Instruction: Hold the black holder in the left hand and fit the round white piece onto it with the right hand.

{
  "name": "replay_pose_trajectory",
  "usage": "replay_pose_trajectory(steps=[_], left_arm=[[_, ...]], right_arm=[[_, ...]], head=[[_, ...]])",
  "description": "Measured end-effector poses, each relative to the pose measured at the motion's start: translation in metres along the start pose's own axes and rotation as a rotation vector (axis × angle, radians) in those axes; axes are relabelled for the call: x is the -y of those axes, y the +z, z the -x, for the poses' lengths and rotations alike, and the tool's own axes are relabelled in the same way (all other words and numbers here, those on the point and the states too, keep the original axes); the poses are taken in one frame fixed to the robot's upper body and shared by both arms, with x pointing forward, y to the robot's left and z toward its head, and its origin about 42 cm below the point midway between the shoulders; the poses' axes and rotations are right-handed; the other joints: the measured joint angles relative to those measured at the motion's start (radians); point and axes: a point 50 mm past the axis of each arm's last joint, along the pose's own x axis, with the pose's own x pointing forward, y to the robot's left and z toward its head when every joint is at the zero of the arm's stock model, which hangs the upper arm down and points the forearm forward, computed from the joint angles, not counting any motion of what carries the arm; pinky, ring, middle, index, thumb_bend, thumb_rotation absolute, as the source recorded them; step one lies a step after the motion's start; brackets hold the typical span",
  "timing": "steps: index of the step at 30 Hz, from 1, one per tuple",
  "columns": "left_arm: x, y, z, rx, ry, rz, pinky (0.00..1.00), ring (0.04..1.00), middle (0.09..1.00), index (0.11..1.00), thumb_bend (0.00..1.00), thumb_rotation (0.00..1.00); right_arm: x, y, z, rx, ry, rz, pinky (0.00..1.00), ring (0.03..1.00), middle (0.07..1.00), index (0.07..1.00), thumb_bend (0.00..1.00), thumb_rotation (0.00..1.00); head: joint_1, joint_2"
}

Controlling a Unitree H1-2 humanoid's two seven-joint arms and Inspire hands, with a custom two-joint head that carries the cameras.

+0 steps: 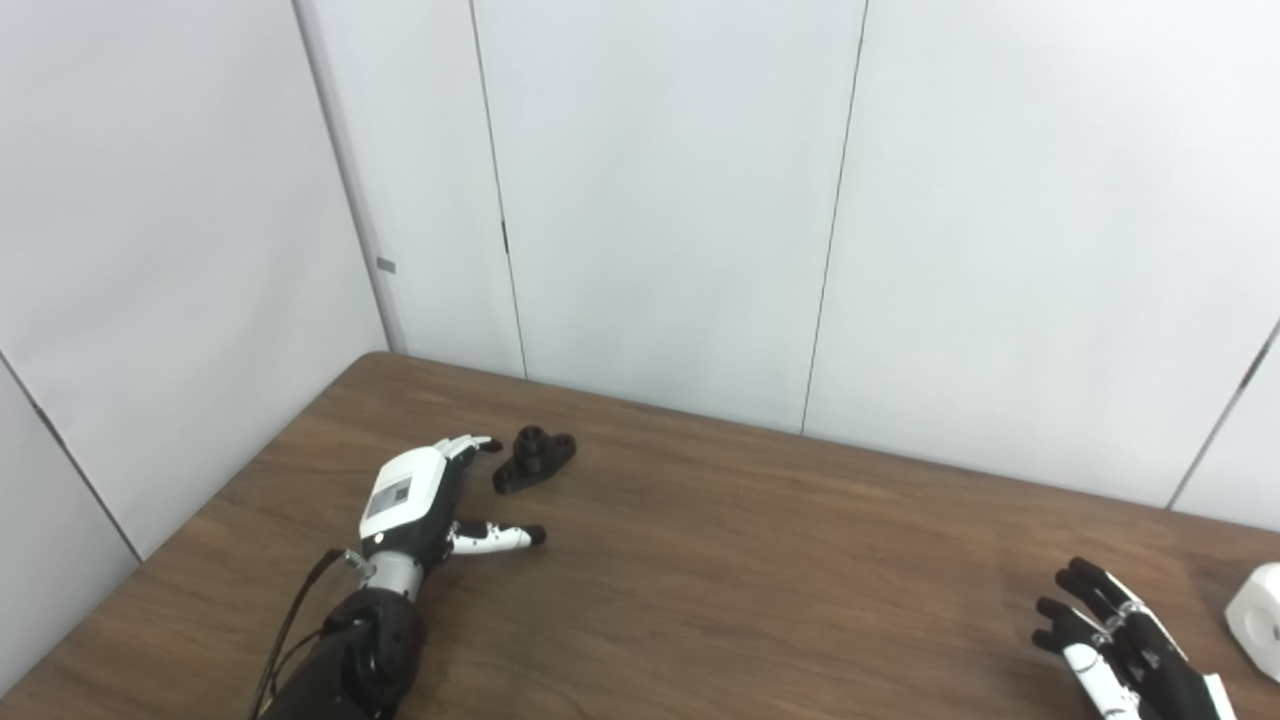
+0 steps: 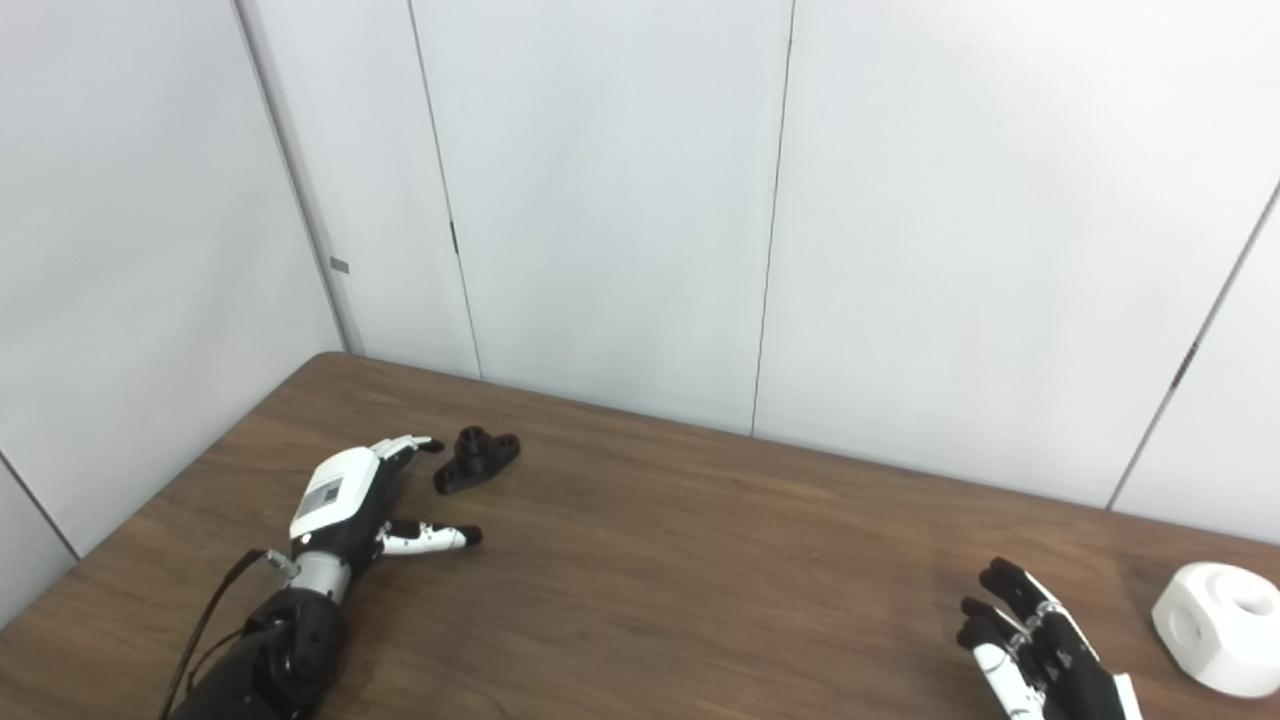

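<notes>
The left hand point(image 2: 345, 500) lies spread beside the black holder point(image 2: 477, 458), poised to grasp it. Well right of the holder, the right hand point(image 2: 1035, 650) (fingers apart, empty) waits near the white piece point(image 2: 1215, 625) on the bench point(image 2: 700, 560).

This looks like a robotics lab or test cell rather than a home or shop. Plain pale grey partition panels point(image 1: 660, 190) with thin vertical seams close off the back and left side, bare of any decoration. A dark brown wood-grain table point(image 1: 760, 560) fills the foreground as a work surface. A black robot arm ending in a white-and-black mechanical left hand point(image 1: 415, 500) with an exposed cable rests on it, marking an experimental setup.
</notes>
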Motion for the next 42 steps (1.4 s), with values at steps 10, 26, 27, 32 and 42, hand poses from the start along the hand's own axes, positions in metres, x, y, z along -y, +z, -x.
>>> replay_pose_trajectory(steps=[10,26,27,32,42], left_arm=[[-0.006,0.004,-0.012,0.025,-0.023,-0.025,0.9,0.898,0.866,0.807,0.95,0.37],[-0.017,0.004,-0.024,0.035,-0.038,-0.046,0.9,0.896,0.869,0.796,0.92,0.36],[-0.017,0.004,-0.024,0.037,-0.039,-0.047,0.9,0.895,0.867,0.794,0.93,0.36],[-0.013,0.006,-0.028,0.036,-0.05,-0.051,0.89,0.882,0.856,0.781,0.94,0.37],[-0.002,0.004,-0.028,0.027,-0.077,-0.06,0.89,0.874,0.852,0.783,0.92,0.36]], right_arm=[[0.001,0.002,0.007,-0.007,-0.001,-0.015,0.68,0.77,0.84,0.809,0.35,0.4],[0.002,0.004,0.018,-0.019,-0.008,-0.06,0.66,0.779,0.836,0.799,0.36,0.4],[0.002,0.004,0.018,-0.019,-0.007,-0.062,0.66,0.778,0.837,0.801,0.36,0.4],[0.003,0.005,0.025,-0.024,-0.01,-0.066,0.66,0.778,0.838,0.801,0.36,0.4],[0.007,0.01,0.034,-0.043,-0.006,-0.059,0.64,0.768,0.831,0.791,0.39,0.42]], head=[[0.009,0.006],[-0.003,0.026],[-0.005,0.028],[-0.014,0.041],[-0.034,0.06]])
